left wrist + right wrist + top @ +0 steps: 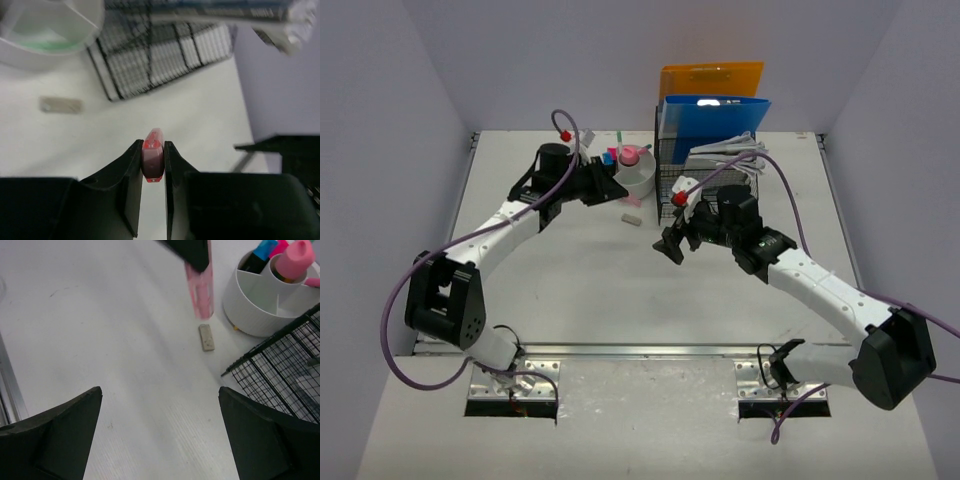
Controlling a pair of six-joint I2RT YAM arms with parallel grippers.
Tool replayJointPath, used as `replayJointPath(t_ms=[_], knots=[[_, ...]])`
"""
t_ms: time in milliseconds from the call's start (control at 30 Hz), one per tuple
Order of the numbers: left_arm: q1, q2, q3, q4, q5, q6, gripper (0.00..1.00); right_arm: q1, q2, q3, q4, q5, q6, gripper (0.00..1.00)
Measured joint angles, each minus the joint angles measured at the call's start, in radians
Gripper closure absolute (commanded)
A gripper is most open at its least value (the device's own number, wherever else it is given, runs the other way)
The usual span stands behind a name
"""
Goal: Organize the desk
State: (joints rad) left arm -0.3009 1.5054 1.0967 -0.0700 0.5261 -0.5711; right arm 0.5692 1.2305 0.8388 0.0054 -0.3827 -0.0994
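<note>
One white desk (590, 290) spans the floor between lavender walls. Above it the left gripper (152, 145) pinches a translucent pink pen (152, 162) near a white cup (245, 310) of markers, beside a grey eraser (206, 337). The right gripper (160, 390) stands wide apart near the wire rack (670, 195), blue folder (715, 115) and orange folder (710, 78); print there is too blurred to read.

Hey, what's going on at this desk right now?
Two robot arms are tidying the desk. The left gripper is shut on a pink pen, holding it close to the white round organizer, which has markers in it. The right gripper is open and empty over the desk, beside the black wire rack. A small grey eraser lies loose on the desk next to the organizer.
</note>
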Motion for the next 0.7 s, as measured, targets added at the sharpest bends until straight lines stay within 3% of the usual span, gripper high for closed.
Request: replayJointPath(t_ms=[167, 267, 700], knots=[[0.026, 0.073, 0.138, 0.008, -0.279, 0.211, 1.0, -0.029, -0.048, -0.046, -0.036, 0.089, 0.007, 0.01], [0.025, 0.145, 0.198, 0.045, -0.372, 0.292, 1.0, -0.056, -0.065, -0.08, -0.064, 0.122, 0.021, 0.01], [0.024, 0.448, 0.4, 0.065, -0.43, 0.354, 1.0, -0.168, -0.081, -0.123, -0.173, 0.144, 0.064, 0.01]])
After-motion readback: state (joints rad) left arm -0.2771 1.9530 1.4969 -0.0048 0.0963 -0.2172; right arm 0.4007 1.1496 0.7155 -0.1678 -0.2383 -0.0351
